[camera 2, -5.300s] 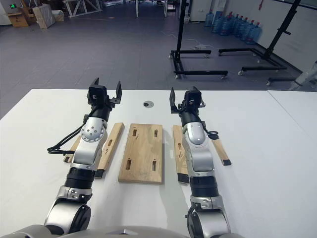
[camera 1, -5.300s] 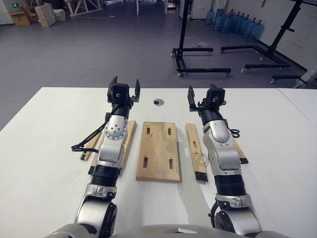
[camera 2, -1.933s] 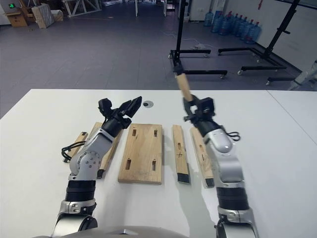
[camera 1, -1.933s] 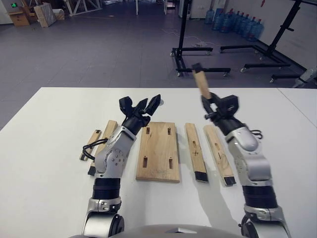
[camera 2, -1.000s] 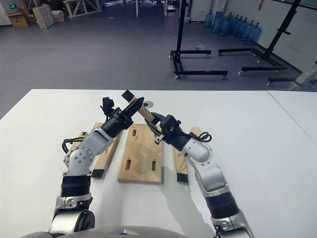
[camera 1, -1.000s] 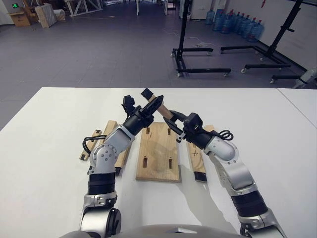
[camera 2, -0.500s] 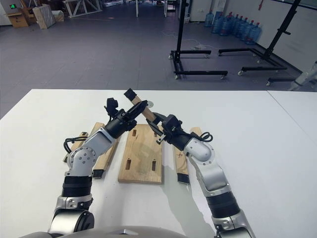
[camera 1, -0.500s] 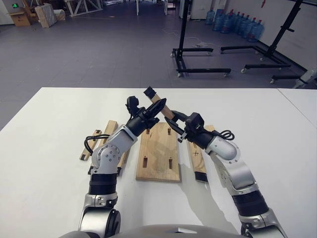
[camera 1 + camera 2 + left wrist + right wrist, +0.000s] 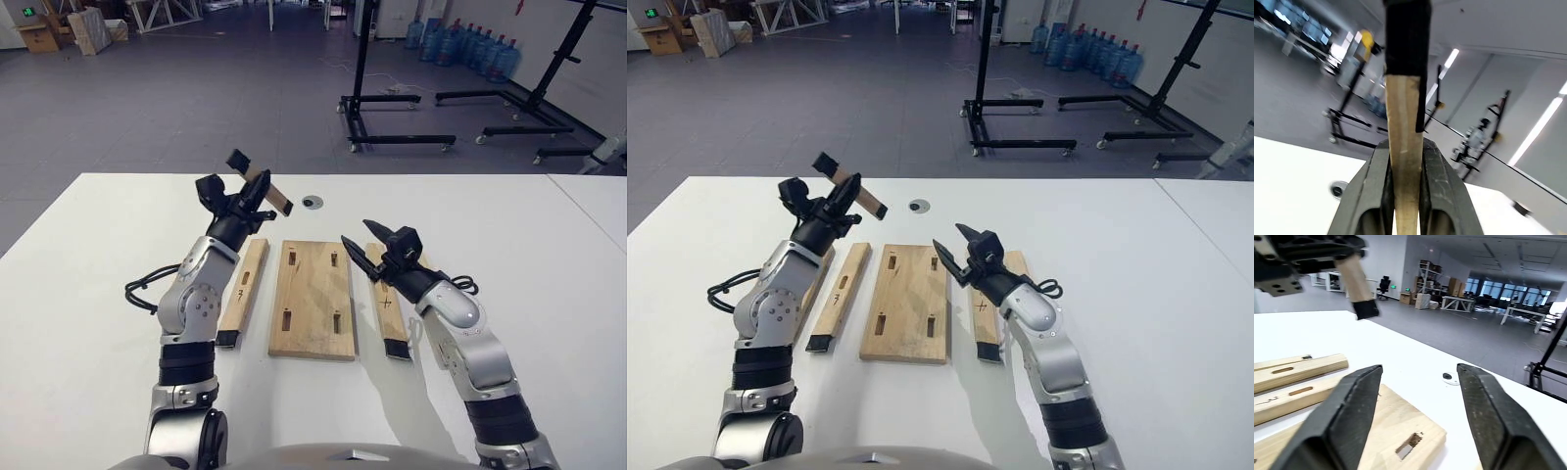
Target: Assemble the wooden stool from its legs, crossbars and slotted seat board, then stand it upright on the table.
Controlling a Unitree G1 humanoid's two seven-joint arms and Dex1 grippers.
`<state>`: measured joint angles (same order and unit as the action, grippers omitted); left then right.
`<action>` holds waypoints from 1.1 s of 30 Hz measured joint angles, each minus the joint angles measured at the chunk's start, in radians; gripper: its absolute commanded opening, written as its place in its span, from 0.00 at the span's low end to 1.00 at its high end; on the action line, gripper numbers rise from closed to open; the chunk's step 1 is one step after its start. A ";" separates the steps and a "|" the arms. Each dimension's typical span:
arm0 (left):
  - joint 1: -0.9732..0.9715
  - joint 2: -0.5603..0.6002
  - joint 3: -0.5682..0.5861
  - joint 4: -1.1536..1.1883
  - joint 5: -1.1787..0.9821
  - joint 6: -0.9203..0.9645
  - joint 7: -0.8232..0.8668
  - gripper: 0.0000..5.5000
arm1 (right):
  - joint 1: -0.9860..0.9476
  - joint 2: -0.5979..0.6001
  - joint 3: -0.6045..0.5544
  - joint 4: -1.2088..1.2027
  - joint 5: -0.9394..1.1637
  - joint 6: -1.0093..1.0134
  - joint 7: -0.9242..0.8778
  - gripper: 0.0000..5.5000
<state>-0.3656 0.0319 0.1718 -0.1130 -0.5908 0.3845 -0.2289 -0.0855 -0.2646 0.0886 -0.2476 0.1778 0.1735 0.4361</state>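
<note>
My left gripper (image 9: pixel 247 193) is raised over the table's far left part, shut on a short wooden crossbar (image 9: pixel 272 196) with black ends; the bar (image 9: pixel 1404 142) sits clamped between both fingers. The slotted seat board (image 9: pixel 313 299) lies flat in the middle of the table. One leg (image 9: pixel 242 289) lies just left of the board, another leg (image 9: pixel 388 311) just right of it. My right gripper (image 9: pixel 366 251) hangs open and holds nothing, low over the board's far right corner. From the right wrist I see the board (image 9: pixel 1400 440), three wooden pieces (image 9: pixel 1298 369) and the held crossbar (image 9: pixel 1357 284).
A round cable hole (image 9: pixel 313 202) sits in the white table (image 9: pixel 88 294) beyond the board. My left arm partly hides another wooden piece (image 9: pixel 815 272), and a further one (image 9: pixel 1019 262) lies beside my right arm. A black cable (image 9: pixel 147 289) loops near the left arm. Metal stands are on the floor behind.
The crossbar has passed from my right gripper to my left, which carried it to the left. My right gripper has opened and dropped back toward the board's right side.
</note>
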 measured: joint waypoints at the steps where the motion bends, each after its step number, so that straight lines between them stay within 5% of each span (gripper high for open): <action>1: 0.001 0.016 -0.004 -0.001 0.034 -0.019 0.004 0.07 | 0.000 0.001 -0.016 0.000 0.000 0.000 -0.022 0.56; 11: 0.311 0.251 0.143 -0.200 0.165 -0.004 0.005 0.07 | -0.012 0.115 -0.092 -0.001 -0.033 0.021 -0.255 0.56; 33: 0.419 0.155 0.038 -0.111 0.287 -0.096 0.048 0.07 | -0.023 0.122 -0.067 0.004 -0.072 0.022 -0.256 0.56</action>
<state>0.0531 0.1873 0.2095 -0.2240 -0.3033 0.2883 -0.1810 -0.1083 -0.1426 0.0217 -0.2432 0.1058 0.1954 0.1796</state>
